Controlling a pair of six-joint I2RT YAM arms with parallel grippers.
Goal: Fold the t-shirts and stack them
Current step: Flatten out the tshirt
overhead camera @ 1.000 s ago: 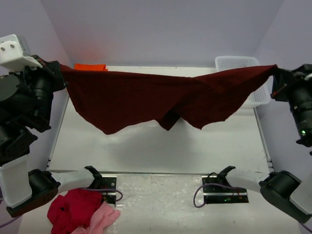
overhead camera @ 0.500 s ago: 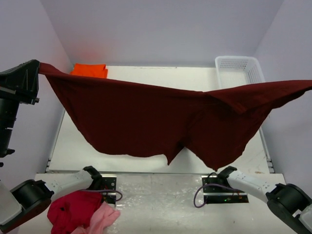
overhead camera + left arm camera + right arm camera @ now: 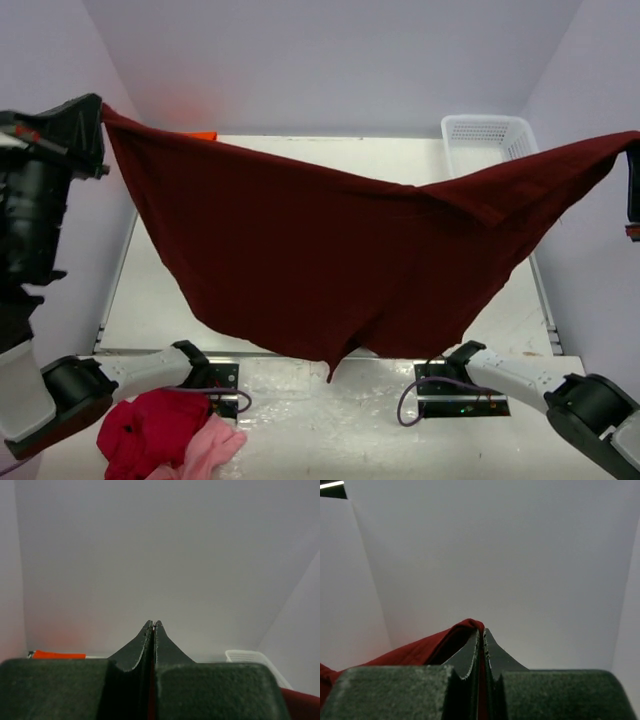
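Left gripper [image 3: 152,626] and right gripper [image 3: 481,632] are each clamped tight on one end of the maroon t-shirt [image 3: 330,250], which hangs spread above the table [image 3: 150,300]. Orange t-shirt [image 3: 204,135] lies at the far-left corner, mostly hidden.

Both arms stood high and spread wide apart. The left arm [image 3: 35,215] rose from its base at the near left corner, its black wrist angled up and inward. At its top the left gripper [image 3: 98,108] had its fingers [image 3: 135,650] pressed flat together on a corner of the maroon t-shirt [image 3: 320,260]. The right arm [image 3: 560,385] reached out past the right edge of the overhead view, so little more than its lower link showed there. In its wrist view the right gripper [image 3: 481,632] was likewise clamped tight, fingers [image 3: 469,655] closed with maroon cloth pinched between them.
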